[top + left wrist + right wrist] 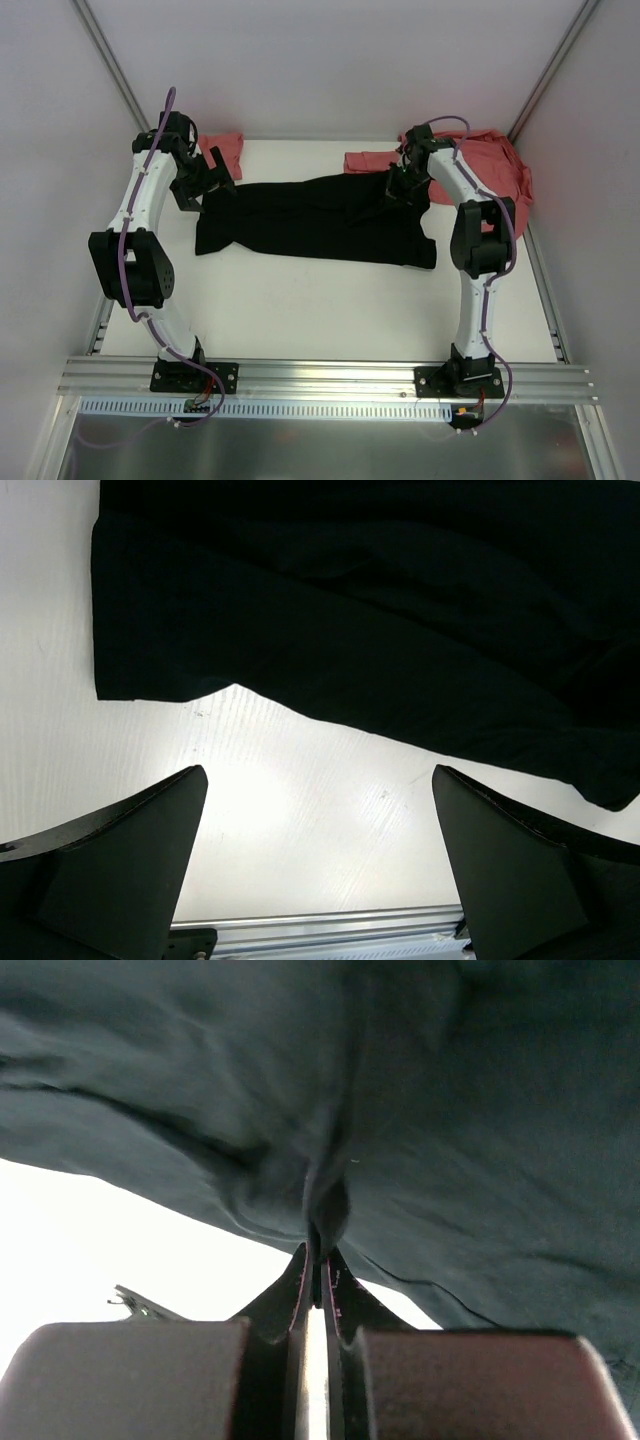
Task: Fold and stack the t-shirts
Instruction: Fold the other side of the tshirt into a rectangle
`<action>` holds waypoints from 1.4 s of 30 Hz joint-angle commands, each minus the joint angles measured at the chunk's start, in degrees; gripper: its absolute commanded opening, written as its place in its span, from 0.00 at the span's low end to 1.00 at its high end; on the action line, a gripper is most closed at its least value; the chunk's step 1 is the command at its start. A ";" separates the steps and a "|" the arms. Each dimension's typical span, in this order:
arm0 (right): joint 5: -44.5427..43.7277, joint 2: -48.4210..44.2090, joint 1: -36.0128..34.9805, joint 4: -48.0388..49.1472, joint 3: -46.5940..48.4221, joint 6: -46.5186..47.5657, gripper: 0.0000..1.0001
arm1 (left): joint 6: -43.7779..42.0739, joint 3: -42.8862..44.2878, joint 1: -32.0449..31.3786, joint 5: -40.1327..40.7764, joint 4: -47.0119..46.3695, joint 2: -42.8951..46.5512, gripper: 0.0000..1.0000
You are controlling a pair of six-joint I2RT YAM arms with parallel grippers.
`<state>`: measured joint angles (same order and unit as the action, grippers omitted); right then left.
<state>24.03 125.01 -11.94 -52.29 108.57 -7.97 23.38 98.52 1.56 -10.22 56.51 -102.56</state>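
A black t-shirt lies spread across the middle of the white table, partly folded lengthwise. My right gripper is at its far right part, shut on a pinched fold of the black cloth. At the shirt's far left end hovers my left gripper, wide open with nothing between its fingers; the wrist view shows the black shirt's edge ahead of it. A salmon-red t-shirt lies crumpled at the back right, behind the right arm. Another salmon-red t-shirt peeks out at the back left.
Pale enclosure walls close in the table on the left, back and right. A metal rail with both arm bases runs along the near edge. The right red shirt reaches the right wall.
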 commanded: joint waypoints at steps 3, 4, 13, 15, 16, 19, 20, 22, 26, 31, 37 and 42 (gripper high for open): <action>-0.48 4.18 -0.36 -3.78 14.27 -2.49 0.00 | -0.44 0.01 0.11 -2.00 0.35 2.46 0.99; 0.05 6.89 -0.27 -4.83 18.65 -2.93 0.00 | -0.44 0.01 0.02 -2.17 0.35 2.46 0.99; 5.92 14.38 -0.10 1.29 21.25 -7.67 0.75 | 0.09 -1.75 -0.24 -1.82 2.28 4.74 0.99; 7.86 14.47 -0.10 4.81 19.14 -8.90 0.99 | 0.27 -2.37 -0.24 -1.47 2.73 5.35 0.99; 8.48 14.21 -0.01 6.05 18.17 -9.34 1.00 | 0.27 -2.72 -0.16 -1.38 2.90 5.62 0.99; 10.50 12.89 0.17 9.92 15.80 -10.66 1.00 | 0.35 -3.77 -0.24 -0.86 2.99 6.06 0.99; 10.86 12.37 0.25 10.36 15.70 -10.75 1.00 | 0.35 -4.30 -0.33 -0.94 2.73 6.23 0.99; 11.12 11.31 0.61 10.19 15.62 -10.41 0.99 | 0.36 -4.39 -0.60 -0.86 2.47 6.24 0.99; 9.99 7.01 1.66 8.44 14.21 -8.66 1.00 | -0.08 -5.18 -1.39 -1.47 -0.08 6.59 0.99; 3.48 -2.13 3.24 0.98 12.89 -2.68 0.99 | -2.19 -11.04 -3.06 -8.11 -8.68 8.34 0.99; 2.78 -10.11 2.63 -2.82 2.56 0.49 0.99 | -10.79 -13.99 -3.84 -19.58 -20.47 3.53 0.99; -1.78 -13.74 0.00 -4.82 -6.53 2.86 0.99 | -23.46 -2.56 -6.22 2.46 -12.75 -7.98 0.99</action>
<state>26.09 112.03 -9.91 -52.56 105.84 -8.21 9.85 90.43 -3.27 -18.33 42.41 -105.91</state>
